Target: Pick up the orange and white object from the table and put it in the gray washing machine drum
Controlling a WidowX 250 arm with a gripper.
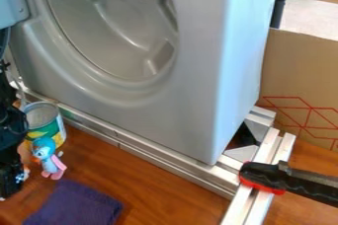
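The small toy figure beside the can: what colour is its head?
Its head is blue, best seen in the camera view.

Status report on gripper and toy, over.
Gripper at view's left edge, beside blue-and-pink toy; contact unclear. Can close behind toy. Purple cloth in front.

Beside the gripper (9, 182), whose hard black surface is looking like plastic, a can (45, 115) is showing a dull metal top and a printed, papery wrap. Just right of the gripper, a small figurine (45, 151) is looking like smooth plastic. Below and right of it, a cloth (76, 205) is lying matt and soft. Under the gripper, a wooden tabletop (168, 194) is gleaming, its grain showing. Above and right, a grey washer body (191, 100) is shining like smooth plastic. Farther right, metal rails (148, 154) are glinting, a clamp (264, 175) is looking like plastic, and cardboard (300, 78) is staying matt.
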